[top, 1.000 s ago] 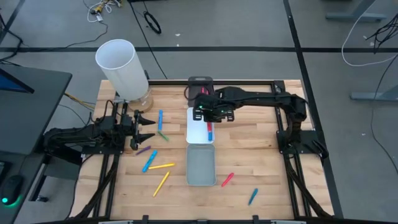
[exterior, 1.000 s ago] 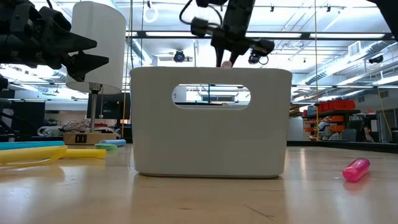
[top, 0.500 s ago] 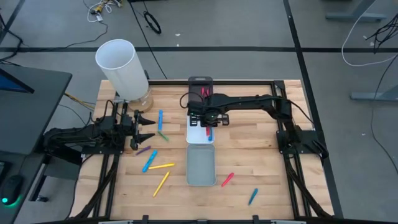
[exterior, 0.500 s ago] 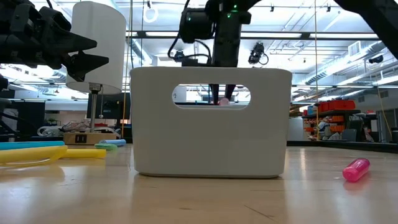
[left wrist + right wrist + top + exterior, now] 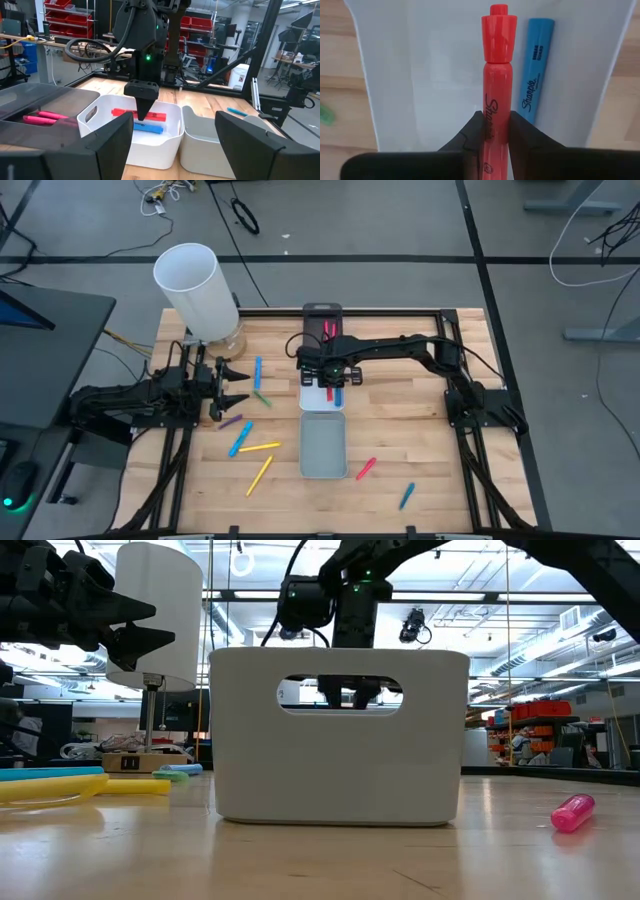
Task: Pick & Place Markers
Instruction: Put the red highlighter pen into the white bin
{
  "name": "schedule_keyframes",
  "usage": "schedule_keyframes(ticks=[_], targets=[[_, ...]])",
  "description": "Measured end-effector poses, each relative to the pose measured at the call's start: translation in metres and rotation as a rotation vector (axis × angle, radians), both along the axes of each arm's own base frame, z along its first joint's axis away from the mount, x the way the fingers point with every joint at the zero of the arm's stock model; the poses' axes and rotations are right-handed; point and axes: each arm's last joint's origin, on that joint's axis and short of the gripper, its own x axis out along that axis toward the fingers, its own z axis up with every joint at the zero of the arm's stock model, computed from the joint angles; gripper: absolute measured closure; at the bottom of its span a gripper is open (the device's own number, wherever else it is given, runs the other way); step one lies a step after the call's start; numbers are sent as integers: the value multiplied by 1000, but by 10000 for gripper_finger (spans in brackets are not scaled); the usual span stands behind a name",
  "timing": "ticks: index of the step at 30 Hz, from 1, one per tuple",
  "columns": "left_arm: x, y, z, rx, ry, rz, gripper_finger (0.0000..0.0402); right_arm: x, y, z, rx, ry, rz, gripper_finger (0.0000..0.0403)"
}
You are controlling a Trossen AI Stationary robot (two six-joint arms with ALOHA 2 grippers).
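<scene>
We find the right gripper (image 5: 493, 131) clamped on a red marker (image 5: 497, 75), lowered inside the white tray (image 5: 167, 145) beside a blue marker (image 5: 534, 85). Risk: an early or skewed release could tip it onto the blue one or the rim. The left gripper (image 5: 232, 377) waits open near the white cylinder (image 5: 195, 290).

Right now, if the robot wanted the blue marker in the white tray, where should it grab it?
Probably around the middle of the blue marker, coming straight down from above. It lies flat in the white tray, beside the red marker pinched by the right gripper, so fingers need room either side.
</scene>
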Motion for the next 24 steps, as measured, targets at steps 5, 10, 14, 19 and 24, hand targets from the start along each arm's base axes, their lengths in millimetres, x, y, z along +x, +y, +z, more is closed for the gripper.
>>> schedule_keyframes(ticks=[5,10,14,19,24], targets=[[0,0,0,0,0,0,113,2,0,-5,1,6,-13,350],[0,0,0,0,0,0,113,5,0,-17,3,31,-10,350],[0,0,0,0,0,0,113,7,-2,-25,2,41,-1,350],[0,0,0,0,0,0,113,7,-4,-29,-12,53,-5,350],[0,0,0,0,0,0,113,7,-5,-29,-22,53,-9,350]])
